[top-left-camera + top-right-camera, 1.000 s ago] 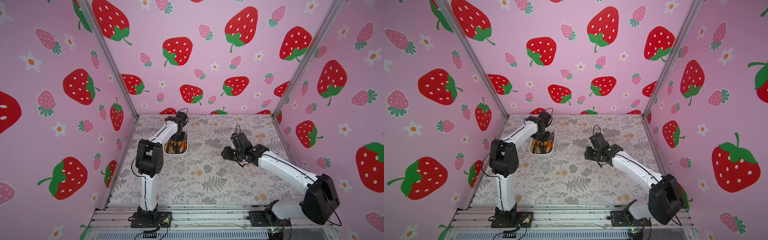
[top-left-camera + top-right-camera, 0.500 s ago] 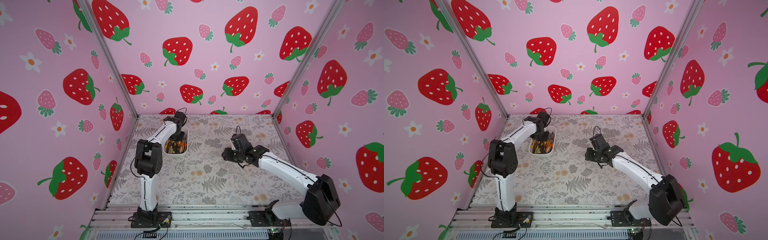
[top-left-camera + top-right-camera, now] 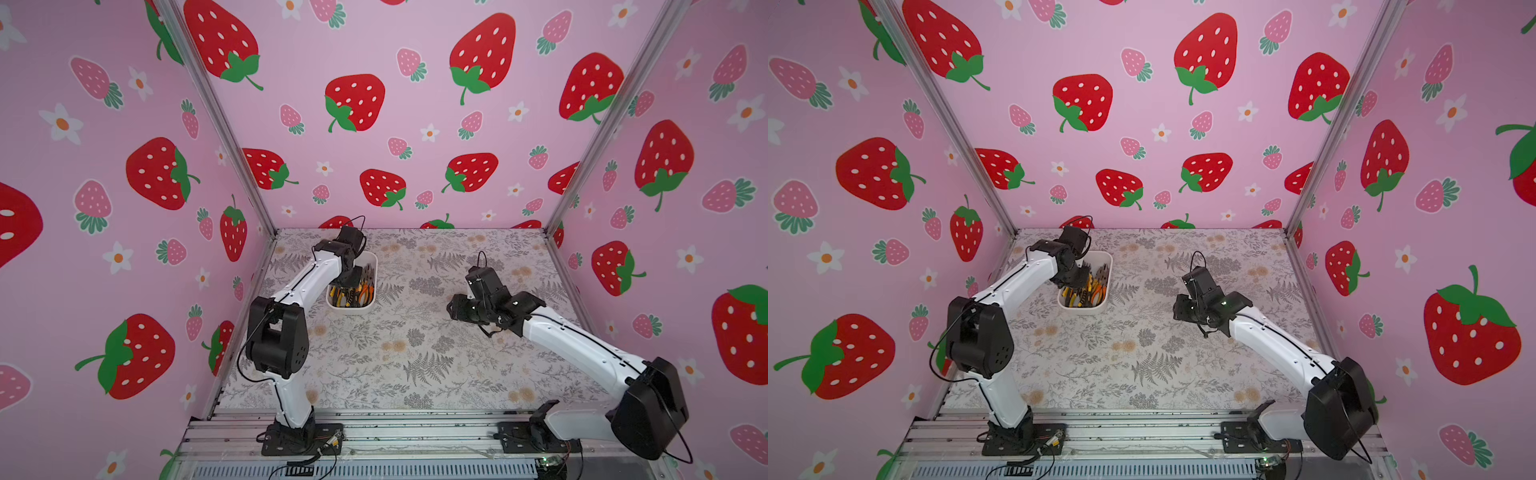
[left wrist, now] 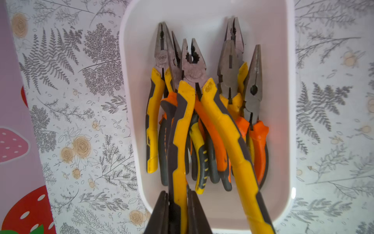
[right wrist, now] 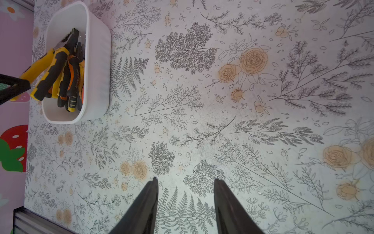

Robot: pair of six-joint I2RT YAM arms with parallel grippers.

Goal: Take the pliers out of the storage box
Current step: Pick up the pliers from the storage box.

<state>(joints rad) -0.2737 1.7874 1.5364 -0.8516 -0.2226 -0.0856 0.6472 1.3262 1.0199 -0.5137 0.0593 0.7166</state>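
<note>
Pink strawberry-patterned walls (image 3: 395, 62) enclose a floral-printed surface (image 3: 415, 357), where the white storage box (image 3: 352, 308) sits directly below the left jaws and well apart from the right jaws. The left jaws are clamped on one handle of a yellow-handled plier (image 4: 179, 141), which tilts with its handle end raised toward them and its head resting on the other pliers (image 4: 230, 68) heaped inside the box; its second handle passes just beside them. The right jaws stand parted with nothing between them, hovering over bare surface with the box off to one side.
</note>
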